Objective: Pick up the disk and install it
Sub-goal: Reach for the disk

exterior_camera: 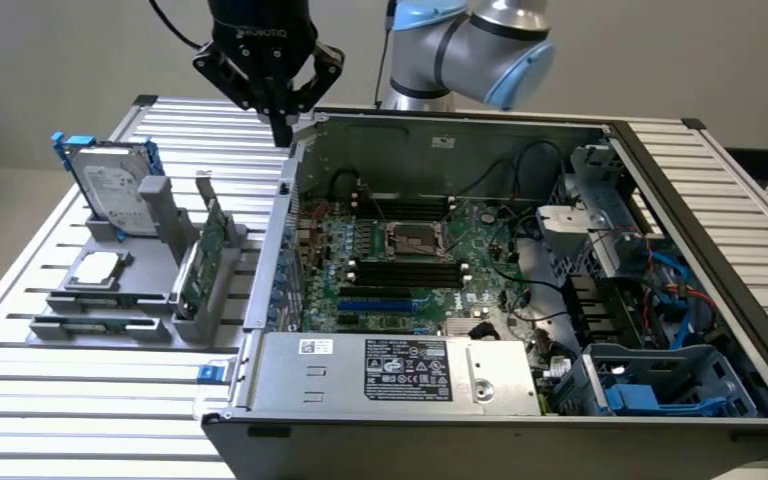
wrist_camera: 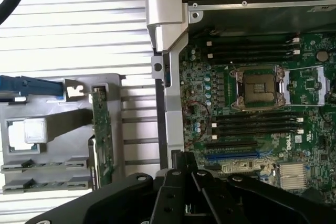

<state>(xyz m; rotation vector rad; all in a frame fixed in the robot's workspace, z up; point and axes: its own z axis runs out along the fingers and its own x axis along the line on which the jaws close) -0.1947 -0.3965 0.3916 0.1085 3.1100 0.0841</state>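
Black gripper (exterior_camera: 281, 130): fingers pinched tight together, nothing btwn them, hanging tips-down by the far corner of the PC case (exterior_camera: 411, 150), on the ext view's left.
Disk (exterior_camera: 108, 183): not picked up. Stands on edge in the grey holder (exterior_camera: 157, 215) w/ blue carrier round it and white label showing, well apart from the gripper.
Wrist view: blue edge of the disk (wrist_camera: 31, 87) sits at the holder's end; gripper body hangs over the case side wall.
Silver chip (exterior_camera: 97, 270): lies flat in the holder, near the disk.
Green card (exterior_camera: 195, 262): upright in a holder slot, btwn disk and case.
Mobo (exterior_camera: 458, 235): exposed inside the case, CPU socket (exterior_camera: 408, 238) mid-board.
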